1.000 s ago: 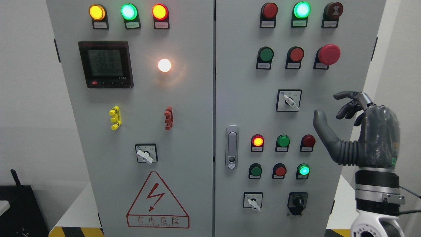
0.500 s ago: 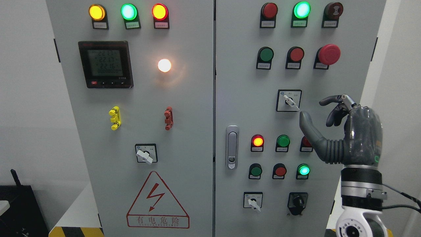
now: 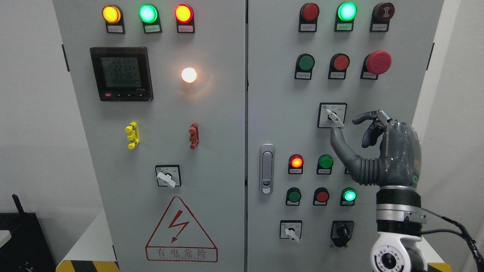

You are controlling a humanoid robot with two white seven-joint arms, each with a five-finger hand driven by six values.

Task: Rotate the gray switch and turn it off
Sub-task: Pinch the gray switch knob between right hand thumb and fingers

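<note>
- A grey sheet-metal cabinet (image 3: 211, 124) with two flat, matt doors is seen head-on; the seam between the doors runs down the middle.
- The gray switch (image 3: 332, 115), a small pale lever on a round dark hub, is set in a square black-framed plate on the right door, below a red mushroom-shaped button (image 3: 378, 62); the lever is angled from upper left to lower right.
- The right hand (image 3: 372, 149) is raised just to the right of and below the switch; its shell is dark grey and glossy, the thumb base ribbed like a bellows, the wrist a polished metal ring.
- The fingers (image 3: 365, 118) are held apart and loosely curled, with nothing clamped; the thumb tip lies just under the plate's lower edge, though contact cannot be told.
- Round domed lamps are noted below the hand; one red lamp (image 3: 296, 162) and one green lamp (image 3: 349, 195) are lit.
- A chrome oblong door handle (image 3: 267, 169) is fixed at the right door's left edge.
</note>
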